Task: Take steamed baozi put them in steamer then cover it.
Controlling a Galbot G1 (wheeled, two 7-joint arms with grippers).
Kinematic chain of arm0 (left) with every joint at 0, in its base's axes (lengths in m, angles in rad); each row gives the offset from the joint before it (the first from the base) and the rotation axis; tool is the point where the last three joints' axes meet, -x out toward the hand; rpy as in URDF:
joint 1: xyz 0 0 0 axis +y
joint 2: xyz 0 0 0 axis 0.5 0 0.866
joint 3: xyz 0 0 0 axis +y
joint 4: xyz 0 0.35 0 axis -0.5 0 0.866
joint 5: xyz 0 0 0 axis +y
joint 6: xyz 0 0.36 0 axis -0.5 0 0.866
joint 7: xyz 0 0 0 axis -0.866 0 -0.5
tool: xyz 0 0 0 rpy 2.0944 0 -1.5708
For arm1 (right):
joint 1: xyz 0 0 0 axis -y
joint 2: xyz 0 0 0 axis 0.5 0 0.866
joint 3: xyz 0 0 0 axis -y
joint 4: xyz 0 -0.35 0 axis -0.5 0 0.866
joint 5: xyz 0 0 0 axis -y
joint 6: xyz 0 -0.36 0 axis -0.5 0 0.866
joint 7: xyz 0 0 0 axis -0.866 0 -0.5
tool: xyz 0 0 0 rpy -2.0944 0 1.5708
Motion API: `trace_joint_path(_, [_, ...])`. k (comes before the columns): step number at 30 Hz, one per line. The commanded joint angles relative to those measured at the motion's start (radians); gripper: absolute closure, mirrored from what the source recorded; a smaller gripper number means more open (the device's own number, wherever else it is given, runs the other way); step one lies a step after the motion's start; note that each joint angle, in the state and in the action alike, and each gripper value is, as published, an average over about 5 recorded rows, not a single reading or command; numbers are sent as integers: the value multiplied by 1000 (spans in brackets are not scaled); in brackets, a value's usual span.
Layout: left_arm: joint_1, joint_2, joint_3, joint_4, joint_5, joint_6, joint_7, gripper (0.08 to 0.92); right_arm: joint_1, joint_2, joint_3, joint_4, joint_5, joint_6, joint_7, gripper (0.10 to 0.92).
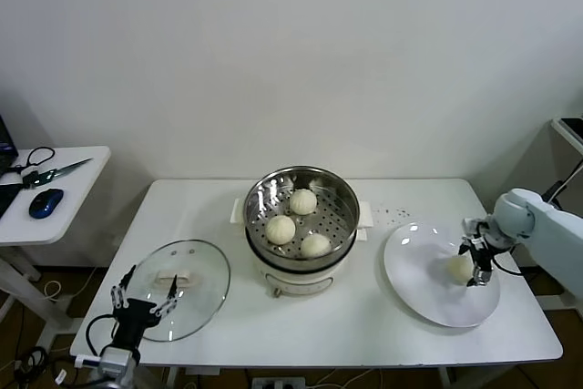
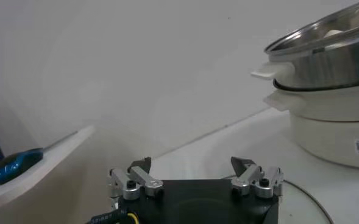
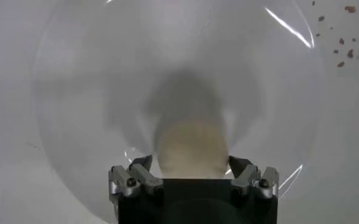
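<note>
Three baozi in steamer; right wrist and head views show right end effector straddling fourth, grip unclear.

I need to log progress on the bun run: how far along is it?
Done: three baozi already sit in the steamer. In hand: the right gripper is down on the white plate with its open fingers either side of the fourth baozi. Left: moving that bun across, then fitting the glass cover, which lies on the table by the idle, open left gripper.

text: none legible | steamer base: small sticker, print too small to read
</note>
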Motion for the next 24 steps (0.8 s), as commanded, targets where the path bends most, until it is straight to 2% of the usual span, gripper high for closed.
trace_joint_path(1, [2, -1, 0, -2, 1, 0, -1, 177, -8, 19, 15, -27, -8, 1, -4, 222])
trace_joint_path(9, [9, -9, 0, -6, 2, -4, 0, 177, 54, -11, -40, 11, 51, -11, 0, 340])
trace_joint_path(17, [5, -10, 5, -15, 6, -4, 0, 177, 382, -28, -241, 108, 287, -62, 13, 355])
trace_joint_path(24, [10, -12, 13, -23, 11, -5, 1, 177, 791, 76, -573, 163, 535, -103, 32, 348])
